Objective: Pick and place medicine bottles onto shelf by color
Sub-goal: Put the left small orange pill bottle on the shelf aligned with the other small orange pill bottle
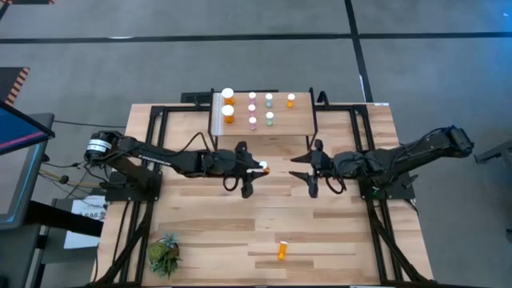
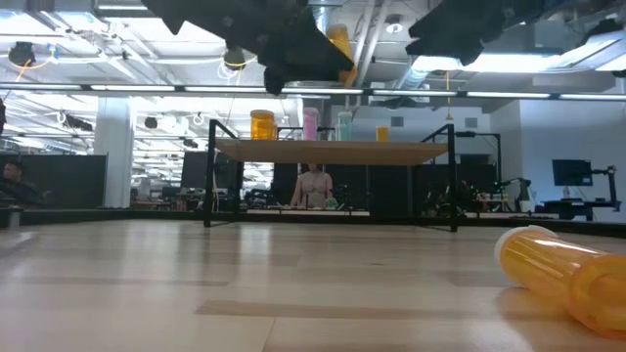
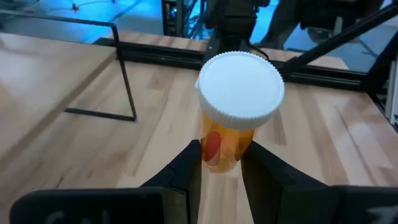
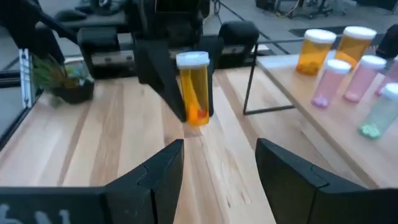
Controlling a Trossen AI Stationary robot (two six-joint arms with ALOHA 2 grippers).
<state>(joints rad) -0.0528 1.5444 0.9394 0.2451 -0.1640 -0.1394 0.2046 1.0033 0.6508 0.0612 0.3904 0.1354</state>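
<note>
Near the table's middle, just in front of the shelf (image 1: 262,122), the left gripper (image 1: 254,168) is clamped on an orange bottle (image 1: 263,169), cap up, opposite the right gripper (image 1: 307,169), whose fingers stand apart and empty, facing it.

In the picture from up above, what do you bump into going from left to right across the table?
Potted plant → left gripper holding an orange bottle → orange bottle lying on the table → right gripper, open and empty.
</note>
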